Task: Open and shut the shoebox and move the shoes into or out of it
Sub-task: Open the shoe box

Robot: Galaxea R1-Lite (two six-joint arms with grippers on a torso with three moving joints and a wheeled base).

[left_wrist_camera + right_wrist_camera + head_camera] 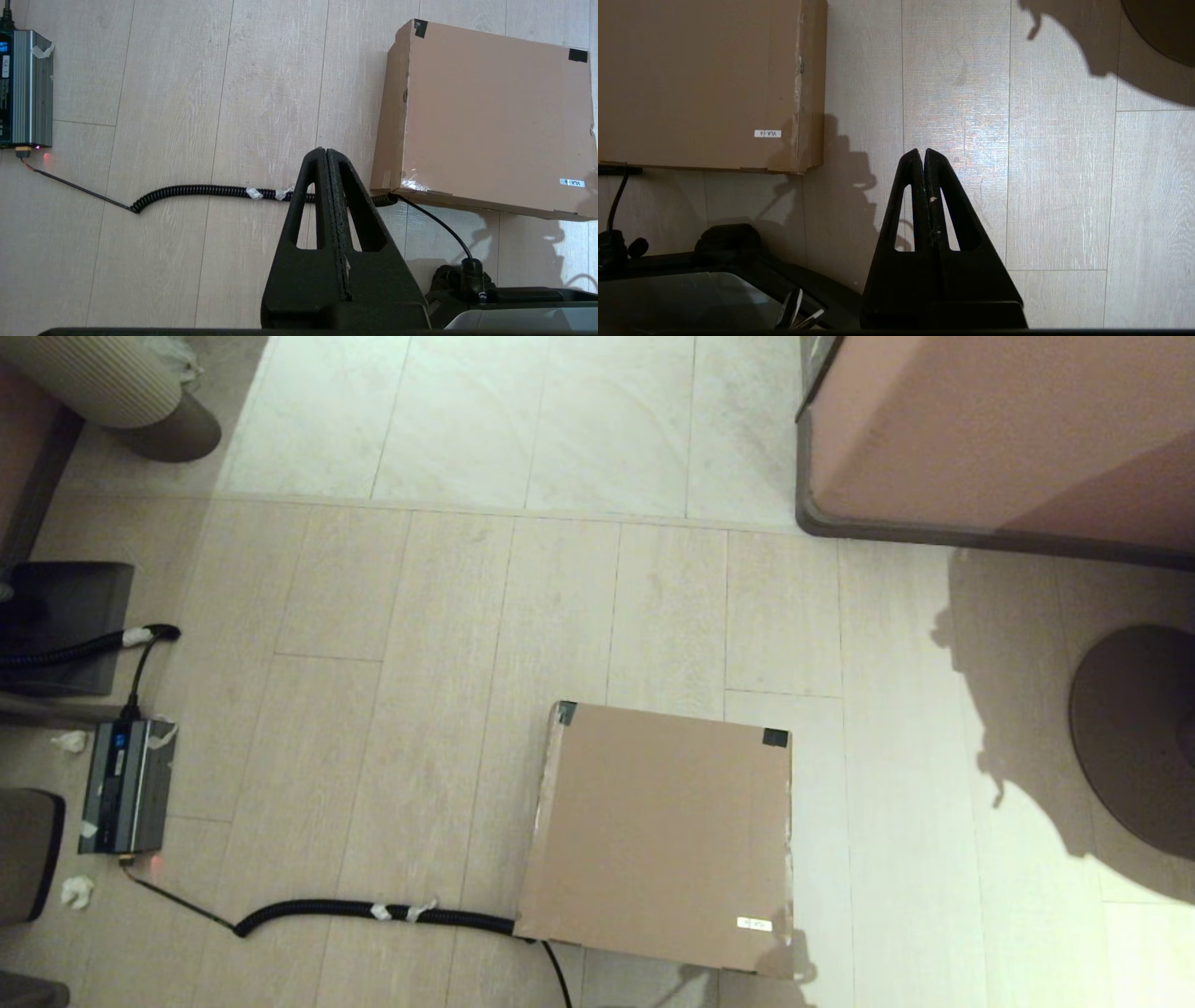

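Observation:
The brown cardboard shoebox [665,831] lies on the floor with its flap lid down, black tape at two far corners and a small white sticker [754,923] near its front right corner. It also shows in the left wrist view as the shoebox [490,116] and in the right wrist view as the shoebox [700,84]. No shoes are in view. My left gripper [325,151] hangs shut and empty above the floor, left of the box. My right gripper [923,153] is shut and empty above bare floor, right of the box. Neither arm shows in the head view.
A black coiled cable [373,910] runs along the floor from a grey power unit [126,784] to the box's front left corner. A large pinkish-brown cabinet [999,429] stands far right. A round dark base [1134,737] sits at the right edge.

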